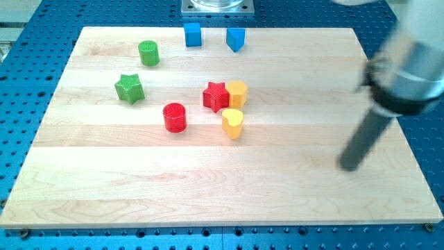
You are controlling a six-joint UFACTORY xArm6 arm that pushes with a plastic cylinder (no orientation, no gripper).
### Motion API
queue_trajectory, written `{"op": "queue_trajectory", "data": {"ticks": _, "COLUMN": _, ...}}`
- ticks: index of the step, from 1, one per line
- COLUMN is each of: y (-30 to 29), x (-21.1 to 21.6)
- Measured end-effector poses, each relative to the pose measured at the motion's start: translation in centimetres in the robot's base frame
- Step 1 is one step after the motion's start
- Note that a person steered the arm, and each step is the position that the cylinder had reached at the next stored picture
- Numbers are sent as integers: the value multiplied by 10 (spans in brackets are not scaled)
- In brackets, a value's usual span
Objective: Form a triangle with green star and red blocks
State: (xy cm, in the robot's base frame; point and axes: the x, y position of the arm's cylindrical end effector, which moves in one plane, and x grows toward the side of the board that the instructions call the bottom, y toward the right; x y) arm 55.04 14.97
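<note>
So our green star [129, 89] sits toward the desk's [291, 201] left edge, with the red cylinder [175, 117] and red star [216, 96] mid-desk and the red star touching a yellow block [237, 92]. The blocks look light, stiff and slidey, so we'd nudge flat sides. Our end effector's just a bare rod holding nothing, and my tip [349, 167] is near the right edge.

Single view: high, angled down over wooden board [208, 201], whole board visible

Pale matt wooden board [208, 187]
</note>
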Motion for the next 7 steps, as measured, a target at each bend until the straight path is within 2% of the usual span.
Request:
{"op": "queue_trajectory", "data": {"ticks": 1, "y": -107, "x": 62}}
{"op": "queue_trajectory", "data": {"ticks": 2, "y": -225, "x": 36}}
{"op": "queue_trajectory", "data": {"ticks": 3, "y": -292, "x": 32}}
{"op": "queue_trajectory", "data": {"ticks": 4, "y": -309, "x": -16}}
{"op": "queue_trajectory", "data": {"ticks": 6, "y": -311, "x": -60}}
{"op": "queue_trajectory", "data": {"ticks": 7, "y": -340, "x": -78}}
